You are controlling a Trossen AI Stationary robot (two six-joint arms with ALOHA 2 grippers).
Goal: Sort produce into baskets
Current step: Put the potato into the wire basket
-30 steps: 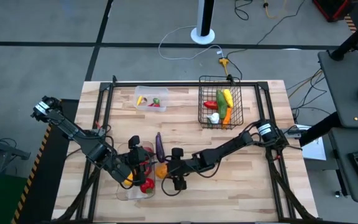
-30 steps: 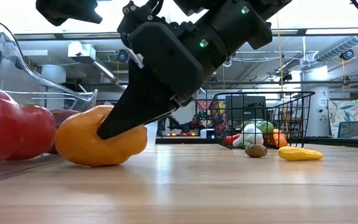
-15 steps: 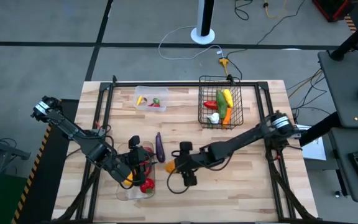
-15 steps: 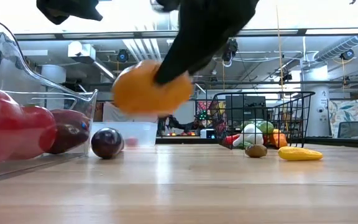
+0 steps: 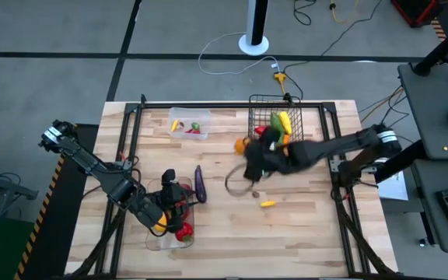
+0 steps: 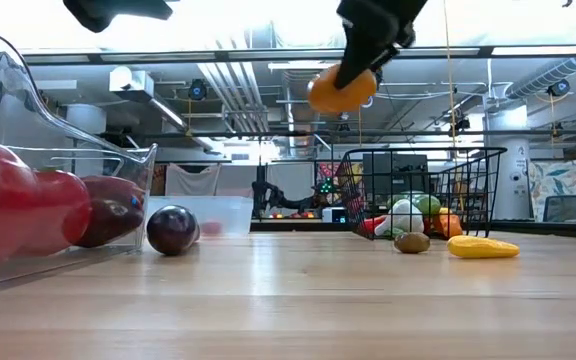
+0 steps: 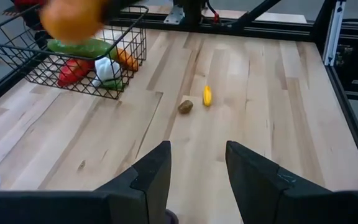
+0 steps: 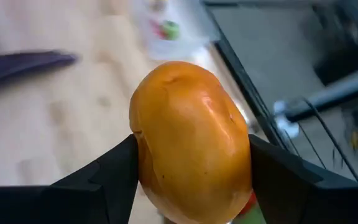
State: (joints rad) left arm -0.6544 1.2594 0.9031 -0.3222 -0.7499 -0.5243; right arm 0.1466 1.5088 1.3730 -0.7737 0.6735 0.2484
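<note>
An orange fruit (image 5: 242, 144) hangs high over the table, just left of the black wire basket (image 5: 275, 137), with my right gripper (image 5: 249, 150) shut on it. That basket holds red, green, yellow and white produce. My left gripper (image 7: 197, 180) stands open and empty above the long clear tray (image 5: 155, 239) at the near left, where red peppers (image 5: 183, 230) lie. A purple eggplant (image 5: 200, 183) lies on the wood beside the tray. A small clear tub (image 5: 189, 124) with a few pieces stands at the far left. My right gripper pinches the orange fruit by its two opposite sides (image 8: 140, 155) between its two fingers (image 8: 104, 177). The fingers slant downward, coming from the table's right. The fruit (image 6: 341, 90) is lifted well clear of the table, higher than the basket's rim.
A small brown piece (image 5: 256, 194) and a small yellow piece (image 5: 267, 204) lie on the bare wood near the table's middle. A black frame rail (image 5: 232, 104) runs along the far edge. Open wood lies at the near right.
My right gripper has taken the orange fruit up off the table beside the clear tray. It has carried the fruit toward the right and far edges to the wire basket, tipping its wrist on the way. The eggplant's end now shows where the fruit lay.
</note>
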